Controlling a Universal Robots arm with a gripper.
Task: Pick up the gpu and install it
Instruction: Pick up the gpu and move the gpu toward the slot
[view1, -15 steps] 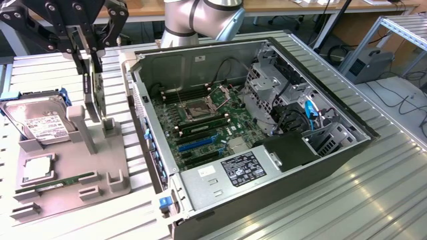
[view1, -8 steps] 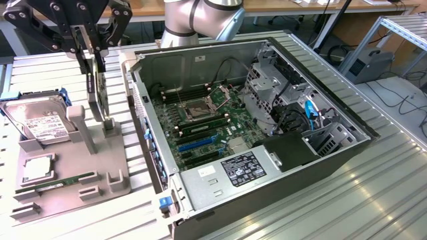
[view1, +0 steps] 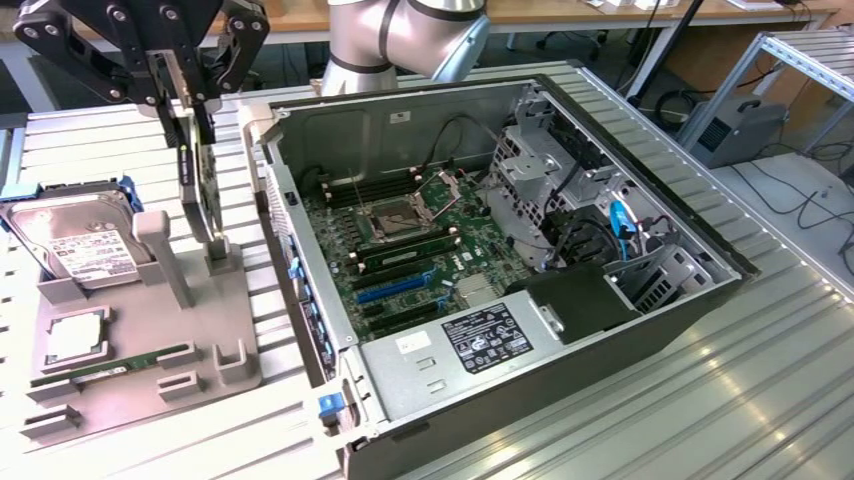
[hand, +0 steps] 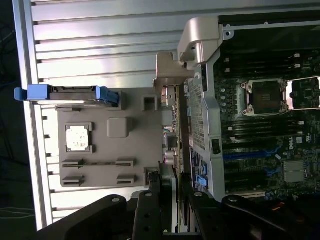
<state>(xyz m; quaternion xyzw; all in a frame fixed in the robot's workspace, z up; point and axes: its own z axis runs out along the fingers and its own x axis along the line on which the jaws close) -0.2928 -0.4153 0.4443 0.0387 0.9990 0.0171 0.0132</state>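
Black jaws clenched on the top edge of the gpu (view1: 200, 190), upright in the air beside the open case (view1: 601, 385). We judge a straight carry over to the case best, card kept plumb, now clear of its posts. We count one gpu, one hard drive (view1: 80, 250), one processor (view1: 76, 338), one RAM stick (view1: 114, 368), one case.

Bright light glares off the metal table (view1: 747, 400).
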